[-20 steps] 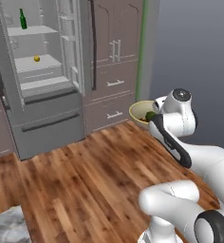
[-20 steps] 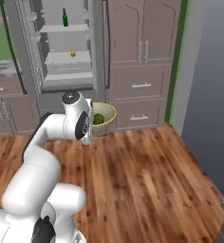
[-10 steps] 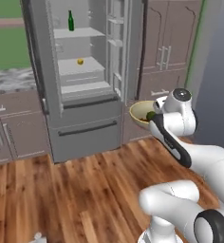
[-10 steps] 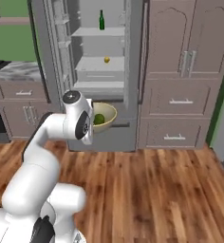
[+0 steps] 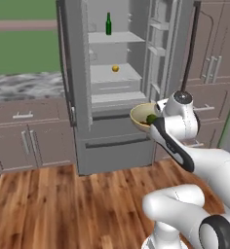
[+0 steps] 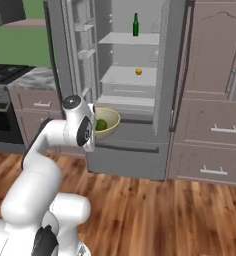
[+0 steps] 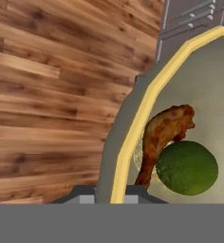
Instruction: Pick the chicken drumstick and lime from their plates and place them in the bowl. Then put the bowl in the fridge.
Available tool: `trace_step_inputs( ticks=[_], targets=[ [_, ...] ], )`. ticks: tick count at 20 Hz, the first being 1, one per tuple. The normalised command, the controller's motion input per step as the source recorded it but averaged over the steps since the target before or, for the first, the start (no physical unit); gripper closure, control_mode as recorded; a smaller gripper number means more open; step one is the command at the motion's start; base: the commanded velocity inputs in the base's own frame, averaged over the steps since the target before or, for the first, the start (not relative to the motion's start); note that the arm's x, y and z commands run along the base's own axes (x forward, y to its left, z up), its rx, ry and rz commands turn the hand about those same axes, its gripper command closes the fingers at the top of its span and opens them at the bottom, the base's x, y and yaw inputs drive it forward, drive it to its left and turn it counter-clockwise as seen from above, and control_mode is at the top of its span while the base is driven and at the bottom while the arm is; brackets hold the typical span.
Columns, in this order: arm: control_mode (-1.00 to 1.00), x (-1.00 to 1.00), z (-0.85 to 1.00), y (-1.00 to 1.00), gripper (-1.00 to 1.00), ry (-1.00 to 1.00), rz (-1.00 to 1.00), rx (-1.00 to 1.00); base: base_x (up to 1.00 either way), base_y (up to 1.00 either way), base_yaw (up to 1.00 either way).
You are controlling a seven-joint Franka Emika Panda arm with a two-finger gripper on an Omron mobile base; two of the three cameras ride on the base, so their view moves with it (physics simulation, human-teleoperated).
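Pinching the stiff bowl [image 7: 133,128] by its rim at six o'clock, the gripper [image 7: 110,197] probably must keep it level, or the round lime [image 7: 187,167] and chicken drumstick [image 7: 162,137] slide.

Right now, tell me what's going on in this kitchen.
The robot arm is carrying the bowl, gripped at its rim by the gripper, in front of the open fridge. The chicken drumstick and the lime both lie inside the bowl, touching each other. The bowl is not yet on a shelf; it hangs in the air at about the height of the fridge's lower shelves. Inside the fridge, a green bottle stands on the top shelf and a small yellow fruit sits one shelf below.
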Motion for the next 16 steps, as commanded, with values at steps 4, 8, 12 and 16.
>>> trace_step_inputs(
  ticks=[4, 8, 12, 16],
  targets=[
    [1.0, 0.0, 0.0, 0.0, 1.0, 0.0, 0.0, 0.0, 0.56, -0.17, -0.04],
    [1.0, 0.0, 0.0, 0.0, 1.0, 0.0, 0.0, 0.0, 0.54, 0.0, -0.02],
    [1.0, 0.0, 0.0, 0.0, 1.0, 0.0, 0.0, 0.0, 0.62, -0.04, -0.03],
    [1.0, 0.0, 0.0, 0.0, 1.0, 0.0, 0.0, 0.0, 0.63, -0.01, 0.0]
  ],
)
